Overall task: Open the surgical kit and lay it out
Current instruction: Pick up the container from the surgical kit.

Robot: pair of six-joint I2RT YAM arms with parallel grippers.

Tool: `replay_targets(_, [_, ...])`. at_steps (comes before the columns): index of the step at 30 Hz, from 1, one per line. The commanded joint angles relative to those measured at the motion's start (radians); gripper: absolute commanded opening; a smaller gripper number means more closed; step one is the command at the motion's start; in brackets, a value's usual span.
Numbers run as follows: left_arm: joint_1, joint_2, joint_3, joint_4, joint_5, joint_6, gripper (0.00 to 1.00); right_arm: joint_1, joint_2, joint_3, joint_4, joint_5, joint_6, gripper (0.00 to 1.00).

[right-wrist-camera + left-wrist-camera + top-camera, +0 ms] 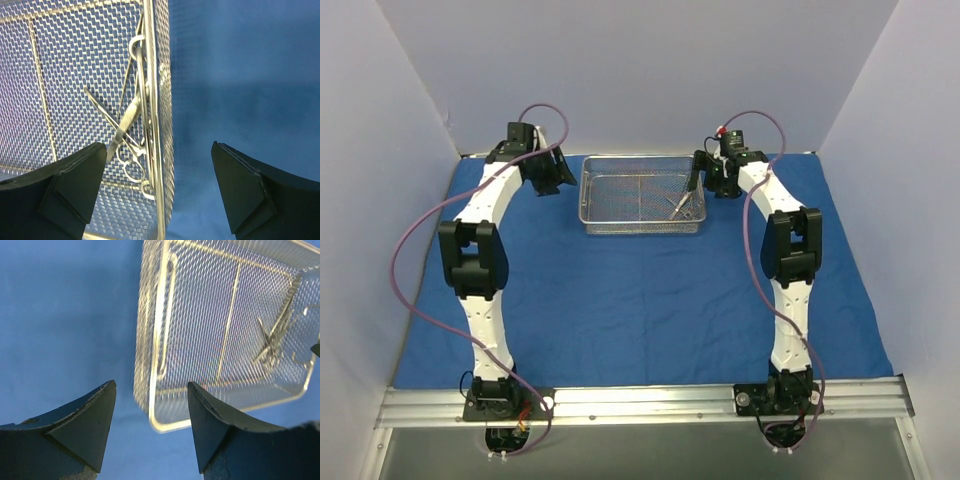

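Top external view shows the blue cloth wrap (650,300) spread flat over the table. The wire-mesh tray (640,227) stands on it toward the far edge, between the two arms. The scissor-handled instruments (681,206) lie bunched inside the tray against its right wall; how many there are cannot be told. The left gripper (558,178) hangs just beside the tray's left end, jaws spread wide and holding nothing. The right gripper (703,182) hangs at the right end, jaws likewise wide and empty. In each wrist view, the nearer tray wall shows between the fingers.
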Motion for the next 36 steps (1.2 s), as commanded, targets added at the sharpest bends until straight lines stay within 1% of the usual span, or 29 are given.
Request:
replay_targets(1, [-0.028,0.073,0.181,-0.062,-0.08,0.047,0.68,0.011,0.032,0.097,-0.042,-0.02,-0.01,0.89])
replay_targets(2, [-0.04,0.121,0.224,-0.123,-0.097,0.05,0.68,0.009,0.045,0.109,-0.053,-0.019,-0.01,0.86])
replay_targets(3, [-0.043,0.144,0.297,-0.145,-0.108,0.053,0.67,0.009,0.057,0.138,-0.059,-0.017,-0.01,0.86])
replay_targets(7, [-0.065,0.236,0.426,-0.224,-0.139,0.064,0.65,0.009,0.109,0.194,-0.083,-0.017,-0.014,0.81])
replay_targets(14, [-0.098,0.362,0.542,-0.274,-0.149,0.07,0.64,0.011,0.146,0.234,-0.111,-0.023,-0.019,0.7])
replay_targets(16, [-0.106,0.382,0.568,-0.285,-0.146,0.069,0.64,0.011,0.157,0.237,-0.113,-0.025,-0.02,0.68])
replay_targets(17, [-0.108,0.403,0.592,-0.291,-0.142,0.069,0.64,0.011,0.16,0.243,-0.114,-0.026,-0.022,0.64])
replay_targets(21, [-0.109,0.454,0.654,-0.313,-0.12,0.066,0.63,0.011,0.184,0.267,-0.122,-0.029,-0.022,0.59])
replay_targets(29, [-0.118,0.469,0.645,-0.305,-0.105,0.058,0.58,0.017,0.221,0.298,-0.122,-0.054,-0.016,0.51])
replay_targets(31, [-0.117,0.471,0.646,-0.302,-0.103,0.056,0.56,0.017,0.233,0.307,-0.125,-0.062,-0.013,0.49])
replay_targets(32, [-0.118,0.474,0.648,-0.304,-0.099,0.055,0.53,0.019,0.235,0.31,-0.126,-0.063,-0.013,0.48])
replay_targets(34, [-0.118,0.478,0.657,-0.307,-0.097,0.056,0.5,0.022,0.235,0.312,-0.126,-0.063,-0.013,0.45])
replay_targets(35, [-0.117,0.482,0.658,-0.307,-0.097,0.056,0.48,0.025,0.236,0.312,-0.125,-0.063,-0.013,0.43])
replay_targets(36, [-0.117,0.482,0.658,-0.307,-0.097,0.056,0.42,0.026,0.236,0.312,-0.126,-0.063,-0.013,0.4])
